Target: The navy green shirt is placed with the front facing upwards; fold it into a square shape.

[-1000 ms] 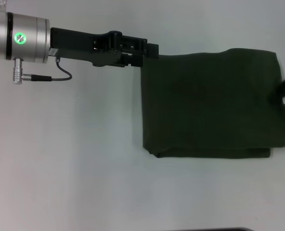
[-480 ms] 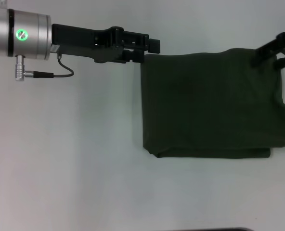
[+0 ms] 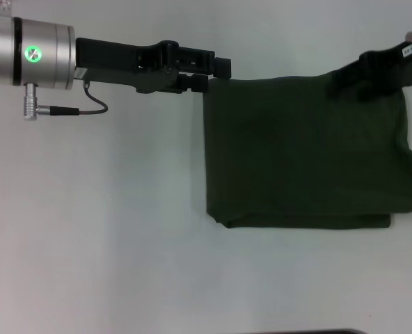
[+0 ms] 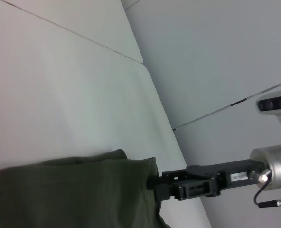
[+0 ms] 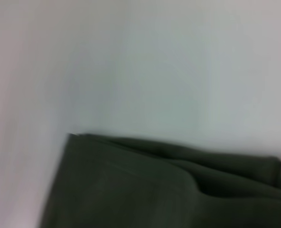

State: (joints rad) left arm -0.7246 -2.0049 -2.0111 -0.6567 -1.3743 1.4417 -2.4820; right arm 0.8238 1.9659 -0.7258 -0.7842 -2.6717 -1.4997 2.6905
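The shirt (image 3: 307,149) lies folded on the table (image 3: 108,229), toward its right edge. The left gripper (image 3: 207,75) is at the shirt's far left corner and the right gripper (image 3: 345,78) at its far right corner; neither claw grips cloth. I judge both corners should move together, so the fold stays square.

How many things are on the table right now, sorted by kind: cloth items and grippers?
Cloth items: 1, the navy green shirt, folded flat on the white table.
Grippers: 2, the left gripper at the shirt's far left corner, the right gripper over its far right edge.
Total: 3.
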